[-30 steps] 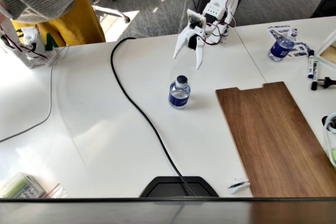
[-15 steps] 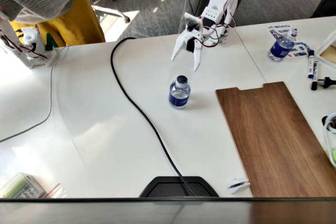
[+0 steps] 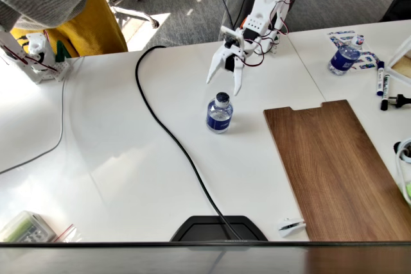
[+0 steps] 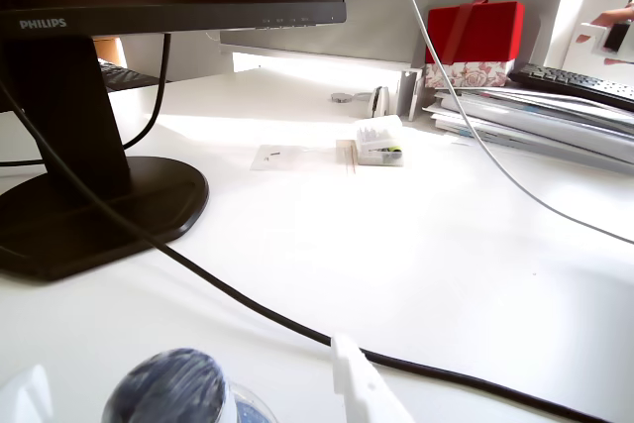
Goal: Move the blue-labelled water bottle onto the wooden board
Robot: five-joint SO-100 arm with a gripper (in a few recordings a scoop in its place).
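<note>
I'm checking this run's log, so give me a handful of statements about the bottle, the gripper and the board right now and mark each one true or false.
1. The blue-labelled water bottle stands upright on the white table. True.
2. The gripper is shut on the bottle. False: it is open and apart from the bottle, just beyond its cap in the fixed view.
3. The bottle is already on the wooden board. False: it stands on the table to the left of the board in the fixed view.
4. A black cable runs across the table left of the bottle in the fixed view. True.
5. A second bottle lies on the board. False: it stands on the table beyond the board.
</note>
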